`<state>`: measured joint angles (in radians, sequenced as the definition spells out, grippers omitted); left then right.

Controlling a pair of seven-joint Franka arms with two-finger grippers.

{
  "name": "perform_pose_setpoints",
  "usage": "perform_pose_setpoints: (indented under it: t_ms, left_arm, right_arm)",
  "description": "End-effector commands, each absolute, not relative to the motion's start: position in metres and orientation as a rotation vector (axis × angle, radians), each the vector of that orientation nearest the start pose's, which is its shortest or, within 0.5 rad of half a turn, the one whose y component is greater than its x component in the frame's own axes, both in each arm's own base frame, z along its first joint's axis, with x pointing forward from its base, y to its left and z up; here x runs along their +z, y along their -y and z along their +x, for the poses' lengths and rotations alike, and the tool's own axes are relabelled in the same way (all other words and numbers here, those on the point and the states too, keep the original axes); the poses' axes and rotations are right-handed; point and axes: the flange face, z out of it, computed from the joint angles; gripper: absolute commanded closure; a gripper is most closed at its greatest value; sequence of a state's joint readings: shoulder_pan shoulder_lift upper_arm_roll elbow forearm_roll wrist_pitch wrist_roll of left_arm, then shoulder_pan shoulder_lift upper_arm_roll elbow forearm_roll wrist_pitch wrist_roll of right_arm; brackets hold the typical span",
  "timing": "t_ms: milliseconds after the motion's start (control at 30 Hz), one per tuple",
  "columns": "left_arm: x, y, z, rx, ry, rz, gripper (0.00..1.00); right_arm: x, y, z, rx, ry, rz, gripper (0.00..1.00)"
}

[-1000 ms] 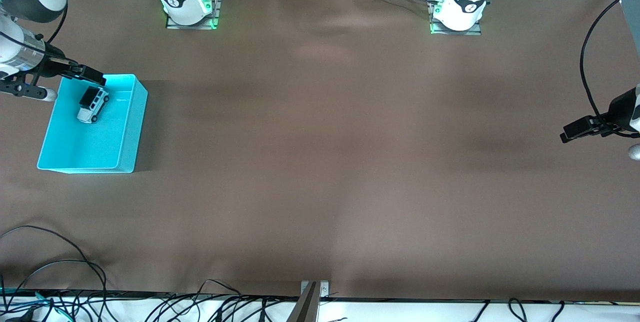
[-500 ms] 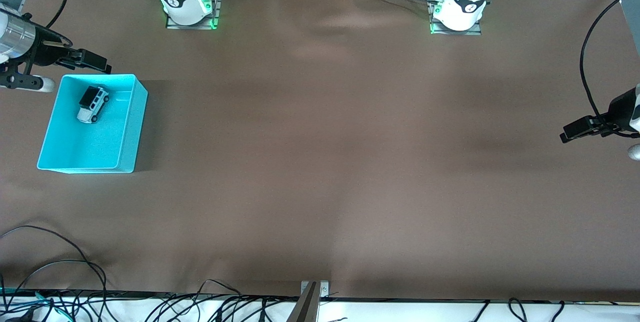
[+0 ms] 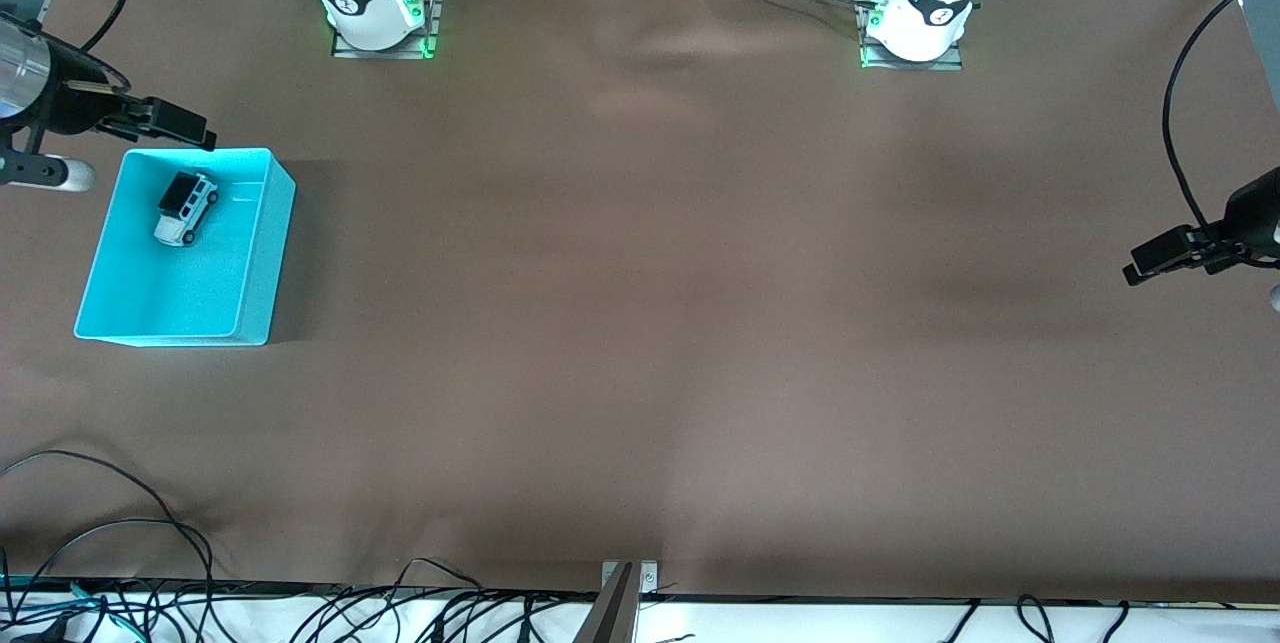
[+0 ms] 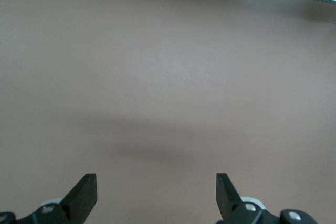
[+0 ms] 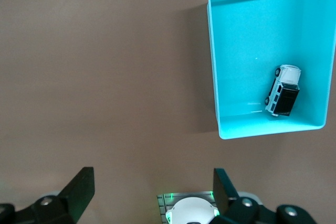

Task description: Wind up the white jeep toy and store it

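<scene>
**Both pairs of fingers spread and empty; jeep lies in the bin**

The right gripper's fingers (image 5: pixel 80 188) stand wide apart with nothing between them, and the left gripper's fingers (image 4: pixel 85 192) are spread just as wide over bare brown table (image 3: pixel 640 323).

Taking the cyan bin (image 3: pixel 262 253) as the landmark: its nearest wall faces the front camera, and the white jeep toy (image 3: pixel 186 208) sits inside it, on the bin floor in the half farther from that camera, close to the farther wall. The jeep stands on its wheels, black roof up, slanted against the bin's walls. In the right wrist view the white jeep toy (image 5: pixel 283 91) shows in the same corner of the cyan bin (image 5: pixel 215 66).

The right gripper (image 3: pixel 190 129) hangs just off the bin's farther rim, no longer over the bin's interior as it was a second ago; since half a second ago it has shifted only slightly. The jeep and bin have not moved. The left gripper (image 3: pixel 1150 261) waits over the table at the left arm's end, well apart from the bin, and has barely moved.

Both arms are cut off by the front view's edges. The right arm's base peeks between the right gripper (image 5: pixel 148 188) fingers, partly cropped.
</scene>
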<state>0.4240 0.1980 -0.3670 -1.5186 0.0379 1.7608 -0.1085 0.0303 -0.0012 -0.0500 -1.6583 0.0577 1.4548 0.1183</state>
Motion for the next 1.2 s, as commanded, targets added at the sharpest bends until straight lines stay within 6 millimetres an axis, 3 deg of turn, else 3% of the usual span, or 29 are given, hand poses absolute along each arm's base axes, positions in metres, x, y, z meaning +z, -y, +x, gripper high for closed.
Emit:
perform_pose_setpoints:
  t_ms: [0, 433, 567, 667, 767, 1167]
  left_arm:
    - [0.570, -0.053, 0.617, -0.099, 0.223, -3.189, 0.00]
    - [0.579, -0.057, 0.617, -0.128, 0.247, -3.188, 0.00]
    - [0.595, -0.060, 0.614, -0.175, 0.245, -3.167, 0.00]
    - [0.625, -0.063, 0.616, -0.276, 0.247, -3.154, 0.00]
    - [0.633, -0.063, 0.613, -0.294, 0.260, -3.149, 0.00]
    - [0.610, -0.044, 0.608, -0.122, 0.262, -3.231, 0.00]
  right_arm:
    - [0.587, 0.003, 0.542, 0.326, -0.191, -3.069, 0.00]
    - [0.600, 0.003, 0.552, 0.138, -0.175, -3.121, 0.00]
    - [0.600, 0.005, 0.551, 0.135, -0.180, -3.121, 0.00]
    - [0.601, 0.005, 0.553, 0.114, -0.180, -3.121, 0.00]
    - [0.602, 0.004, 0.556, 0.071, -0.176, -3.121, 0.00]
    - [0.591, 0.003, 0.559, 0.068, -0.157, -3.122, 0.00]
